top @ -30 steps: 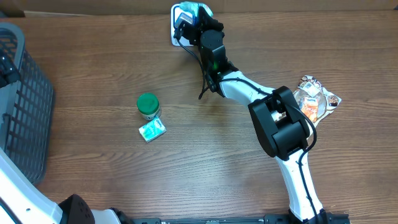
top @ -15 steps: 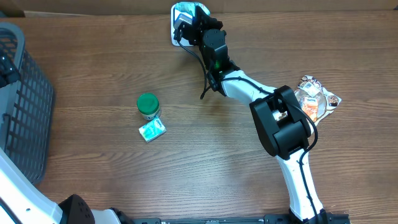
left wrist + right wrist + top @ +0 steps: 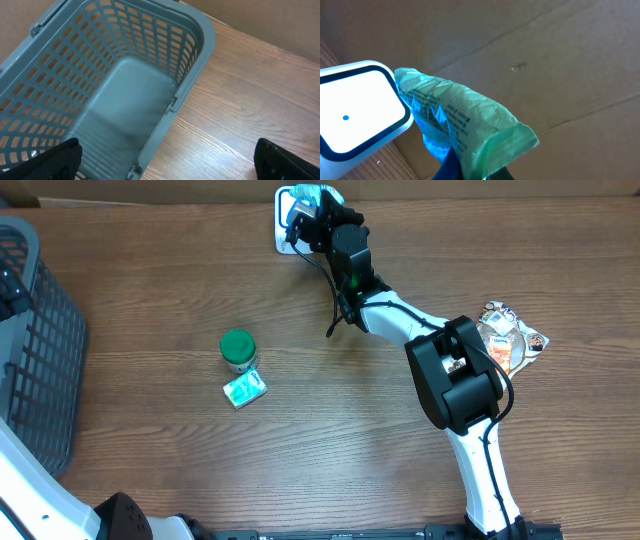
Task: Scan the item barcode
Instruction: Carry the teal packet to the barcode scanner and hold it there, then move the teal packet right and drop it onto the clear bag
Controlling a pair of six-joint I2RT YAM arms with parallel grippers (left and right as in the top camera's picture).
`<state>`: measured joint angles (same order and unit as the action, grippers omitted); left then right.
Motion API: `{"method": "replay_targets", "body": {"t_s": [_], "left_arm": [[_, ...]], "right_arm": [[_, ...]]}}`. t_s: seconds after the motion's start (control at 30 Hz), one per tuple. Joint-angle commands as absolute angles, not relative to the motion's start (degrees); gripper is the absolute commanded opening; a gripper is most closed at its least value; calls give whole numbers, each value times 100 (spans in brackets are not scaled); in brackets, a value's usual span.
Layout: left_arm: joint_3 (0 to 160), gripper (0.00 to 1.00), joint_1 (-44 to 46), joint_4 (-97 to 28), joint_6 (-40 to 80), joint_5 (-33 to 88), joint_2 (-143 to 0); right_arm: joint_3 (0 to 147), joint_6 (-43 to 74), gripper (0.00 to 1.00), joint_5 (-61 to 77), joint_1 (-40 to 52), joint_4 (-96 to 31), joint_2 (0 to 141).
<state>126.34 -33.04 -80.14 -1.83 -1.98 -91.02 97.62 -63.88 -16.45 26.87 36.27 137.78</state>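
Table layout, taken from the jar point(image 3: 238, 350)
On the table point(image 3: 350, 440), the small packet point(image 3: 244, 389) lies just before the jar, the basket point(image 3: 40, 350) well left, the snack pouch point(image 3: 505, 340) well right, and the scanner point(image 3: 360, 107) behind and right, with the bag point(image 3: 455, 125) just beside it.

Fine dark print on the green bag point(image 3: 455, 120), centre of the right wrist view, was too small to read, packet point(image 3: 505, 340) at the overhead's right edge bore illegible graphics
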Motion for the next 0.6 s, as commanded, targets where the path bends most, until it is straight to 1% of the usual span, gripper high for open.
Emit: {"method": "replay_targets", "body": {"t_s": [0.0, 0.1, 0.27, 0.33, 0.4, 0.53, 0.57], "left_arm": [[12637, 100, -3299, -7996, -145, -169, -9074], [12637, 100, -3299, -7996, -145, -169, -9074], [12637, 100, -3299, -7994, -148, -169, -9074], [12637, 99, -3299, -7996, -145, -169, -9074], [12637, 100, -3299, -7996, -145, -169, -9074], [12637, 100, -3299, -7996, -145, -169, -9074], [12637, 99, -3299, -7996, -145, -169, -9074]], "right_arm": [[9876, -6606, 4, -1640, 2676, 3750, 13653], [9876, -6890, 4, -1638, 2676, 3942, 13649], [9874, -6827, 4, -1702, 2676, 3979, 13456], [9874, -6370, 4, -1734, 2676, 3879, 13273], [9874, -5658, 4, -1745, 2676, 3551, 12925], [9874, -4661, 4, -1684, 2676, 2381, 12062], [9874, -4259, 4, -1664, 2676, 1962, 11771]]}}
